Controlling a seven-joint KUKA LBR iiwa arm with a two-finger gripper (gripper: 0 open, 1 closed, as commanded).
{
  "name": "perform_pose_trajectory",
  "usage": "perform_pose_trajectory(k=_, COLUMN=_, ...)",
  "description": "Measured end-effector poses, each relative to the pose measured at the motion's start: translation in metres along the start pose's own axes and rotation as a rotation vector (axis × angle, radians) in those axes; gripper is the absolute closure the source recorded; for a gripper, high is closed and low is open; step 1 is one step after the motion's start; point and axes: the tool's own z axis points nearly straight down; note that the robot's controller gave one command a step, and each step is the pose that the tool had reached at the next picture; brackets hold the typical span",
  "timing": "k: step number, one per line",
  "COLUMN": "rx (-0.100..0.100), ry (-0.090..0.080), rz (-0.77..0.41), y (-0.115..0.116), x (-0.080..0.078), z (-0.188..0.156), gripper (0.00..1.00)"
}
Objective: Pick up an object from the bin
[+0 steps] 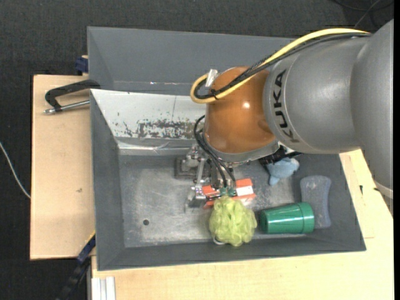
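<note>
My gripper [199, 189] reaches down to the bin floor near the middle, below the orange cover. Its metal fingers sit just left of a small orange and white thing [242, 190], partly hidden behind the gripper. A yellow-green fluffy ball [233, 222] lies right below the gripper, touching the front wall. A green cylinder [287, 219] lies on its side to the right of the ball. I cannot see whether anything is between the fingers.
A flat grey-blue sponge-like block lies at the right end of the bin. A light blue crumpled thing [282, 168] sits behind it, partly under the arm. The left half of the floor is bare metal.
</note>
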Motion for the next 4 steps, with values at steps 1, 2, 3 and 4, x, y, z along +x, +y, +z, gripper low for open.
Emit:
perform_pose_trajectory(k=1, rx=0.003, ry=0.002, rz=-0.095, y=-0.067, x=-0.013, z=0.021, gripper=1.0)
perform_pose_trajectory(k=2, rx=0.003, ry=0.002, rz=-0.094, y=-0.067, x=-0.013, z=0.021, gripper=1.0)
perform_pose_trajectory(k=3, rx=0.003, ry=0.003, rz=-0.171, y=-0.062, x=-0.015, z=-0.008, gripper=1.0)
perform_pose_trajectory(k=4, rx=0.002, ry=0.0, rz=-0.127, y=-0.073, x=-0.009, z=0.007, gripper=0.0)
